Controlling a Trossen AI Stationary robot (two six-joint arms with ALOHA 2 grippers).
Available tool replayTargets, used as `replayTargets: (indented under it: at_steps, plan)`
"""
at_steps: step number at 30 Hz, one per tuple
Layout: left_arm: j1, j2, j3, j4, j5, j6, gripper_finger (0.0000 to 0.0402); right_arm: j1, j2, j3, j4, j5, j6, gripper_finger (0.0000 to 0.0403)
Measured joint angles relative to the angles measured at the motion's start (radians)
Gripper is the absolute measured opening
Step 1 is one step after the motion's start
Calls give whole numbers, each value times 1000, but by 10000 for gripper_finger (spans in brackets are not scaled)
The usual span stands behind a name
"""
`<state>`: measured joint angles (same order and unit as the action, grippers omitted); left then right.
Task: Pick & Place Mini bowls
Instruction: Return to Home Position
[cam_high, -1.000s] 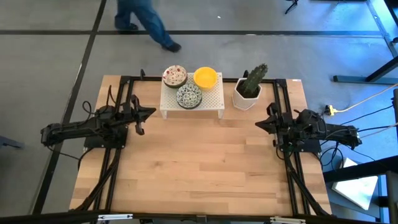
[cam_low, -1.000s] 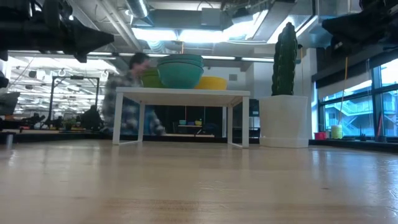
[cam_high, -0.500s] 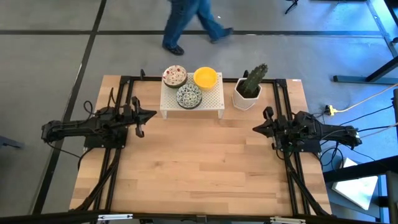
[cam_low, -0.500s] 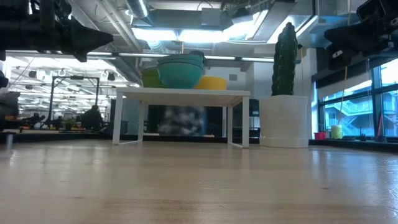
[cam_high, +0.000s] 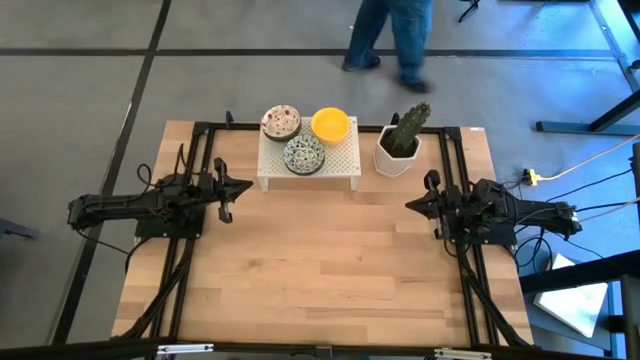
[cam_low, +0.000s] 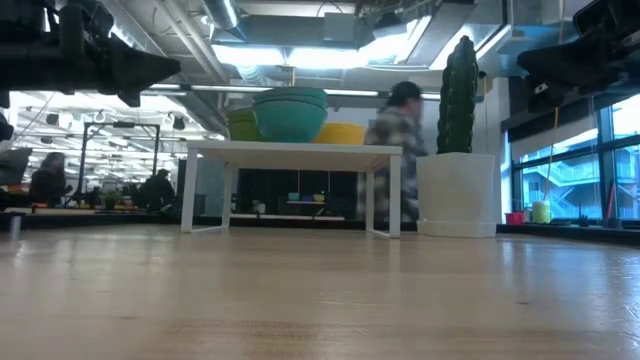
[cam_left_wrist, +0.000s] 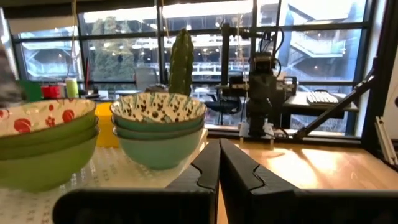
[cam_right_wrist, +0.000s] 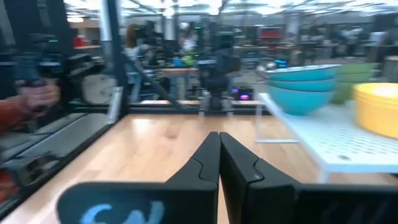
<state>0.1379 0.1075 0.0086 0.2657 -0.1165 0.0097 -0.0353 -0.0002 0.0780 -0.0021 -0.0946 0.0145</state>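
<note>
**Three bowl stacks racked, both arms empty**

On one white perforated rack (cam_high: 345, 160): blue-patterned stack (cam_high: 304, 154), three glossy round bowls. Red-speckled stack (cam_high: 281, 122), three. Yellow stack (cam_high: 331, 124), count hidden. My left fingers (cam_left_wrist: 208, 167) and right fingers (cam_right_wrist: 208, 158) are pressed together, empty, over the wooden worktop (cam_high: 320, 260). Bowls unmoved since before; the person (cam_high: 395, 40) has walked rightward.

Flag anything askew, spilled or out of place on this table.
Nothing stands out: the red-speckled stack, yellow bowl and blue-patterned stack sit upright on the white rack, cactus pot upright beside it, left gripper and right gripper shut, empty.
</note>
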Motion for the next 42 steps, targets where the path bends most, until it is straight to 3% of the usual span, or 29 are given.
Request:
replayTargets:
  at_steps: [5, 9, 17, 22, 26, 32, 42]
  plan:
    - [0, -8, 0, -24, 0, -8, 3, 0, 0, -1, 8, 31, -15, 6]
    - [0, -8, 0, -39, 2, -13, 2, 0, 0, -74, 110, 32, -19, 6]
    - [0, -8, 0, -88, 5, -4, 5, -5, 3, -71, 83, 48, -26, 6]
    - [0, -8, 0, -132, -38, -29, 2, -5, 4, -71, 29, 130, -48, 6]
    - [0, -8, 0, -170, -80, -49, 6, -5, 4, -71, 31, 129, -56, 10]
    - [0, -8, 0, -174, -80, -25, 6, -5, 6, -71, 32, 136, -151, 27]
    - [0, -8, 0, -173, -80, -23, 8, -5, 6, -71, 31, 129, -154, 32]
